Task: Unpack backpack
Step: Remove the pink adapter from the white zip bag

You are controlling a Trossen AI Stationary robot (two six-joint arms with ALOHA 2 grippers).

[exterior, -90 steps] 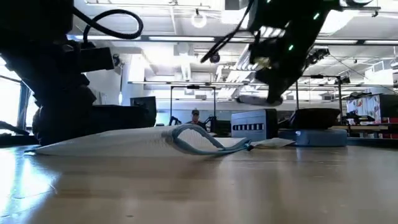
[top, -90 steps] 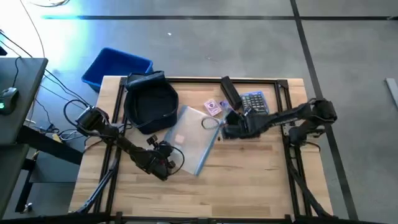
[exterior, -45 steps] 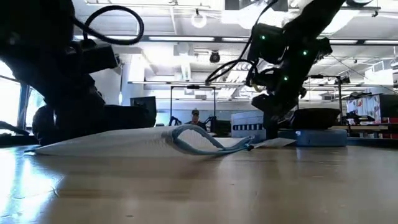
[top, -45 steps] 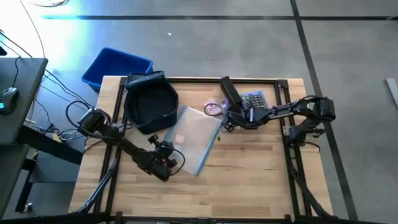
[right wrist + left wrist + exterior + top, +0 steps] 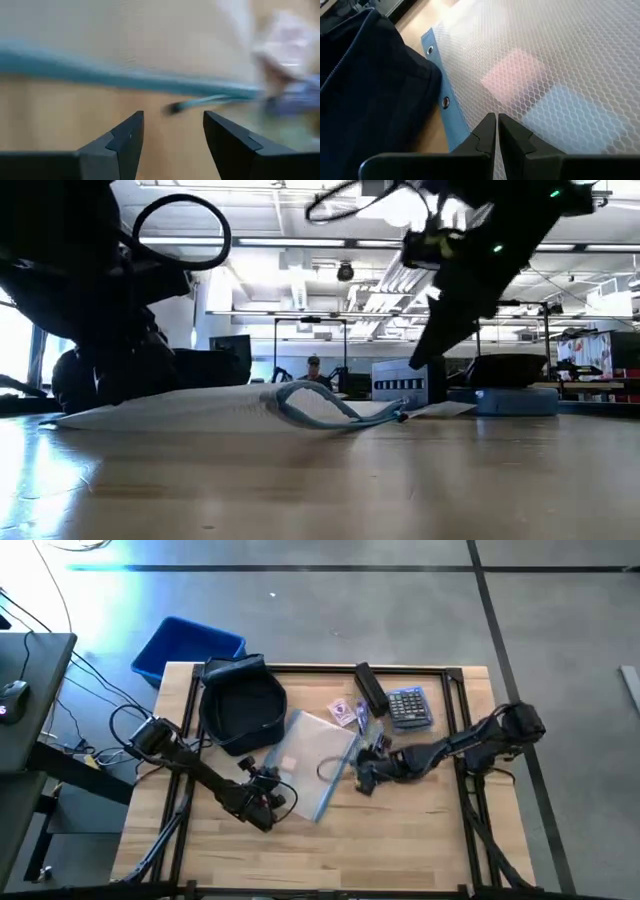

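**Operator:** High view. Which step is in hand?

**Technician:** Judged status: contents are laid out and unpacking is well along. The backpack (image 5: 243, 710) lies open at the table's far left corner, next to the blue bin (image 5: 185, 647) off the table edge. Its interior shows only dark lining; I cannot tell whether anything remains inside. The clear pouch (image 5: 312, 762) lies touching it. A calculator (image 5: 408, 706), a black case (image 5: 371, 690) and small cards (image 5: 344, 712) lie beyond. The right gripper (image 5: 364, 778) is beside the pouch's cord loop. The left gripper (image 5: 262, 798) is at the pouch's near corner.

**Operator:** Low view?

**Technician:** The pouch (image 5: 220, 402) lies flat, its cord loop (image 5: 320, 406) raised. The right arm hangs above it.

**Operator:** Left wrist view?

**Technician:** Fingers clenched together, holding nothing, above the pouch (image 5: 550, 75). Pink and blue flat items show through its mesh. Backpack fabric (image 5: 370, 90) lies beside.

**Operator:** Right wrist view?

**Technician:** Fingers spread, released, empty. The pouch's blue edge (image 5: 100, 75) is ahead. Next move likely calls for aligning on the cord before closing.
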